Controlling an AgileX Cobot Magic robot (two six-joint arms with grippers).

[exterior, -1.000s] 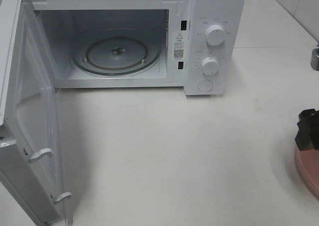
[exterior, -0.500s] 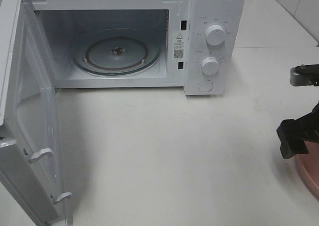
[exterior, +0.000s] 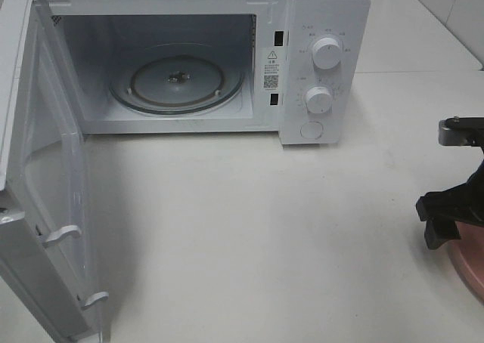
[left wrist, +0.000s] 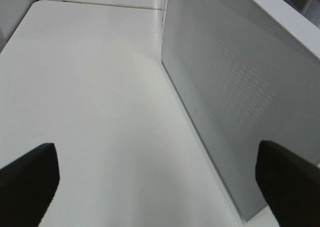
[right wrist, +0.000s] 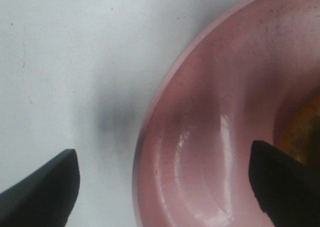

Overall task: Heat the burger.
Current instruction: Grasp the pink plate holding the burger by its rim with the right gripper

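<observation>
The burger (right wrist: 304,129) shows only as a golden-brown sliver at the edge of the right wrist view, sitting on the pink plate (right wrist: 210,137). In the high view the burger is out of frame and only the plate's rim (exterior: 470,266) shows at the right edge. My right gripper (right wrist: 162,169) is open, with one finger over the table and the other over the plate, so the rim lies between them. From above, the right gripper (exterior: 442,220) hangs just over the plate's left edge. My left gripper (left wrist: 155,182) is open over bare table, holding nothing.
The white microwave (exterior: 318,63) stands at the back with its door (exterior: 45,207) swung wide open to the left and a glass turntable (exterior: 178,78) inside. A white meshed panel of the microwave (left wrist: 240,102) stands close beside the left gripper.
The right gripper has come further into the high view, moving left and slightly down over the plate's rim. The microwave and the left gripper have not moved.
</observation>
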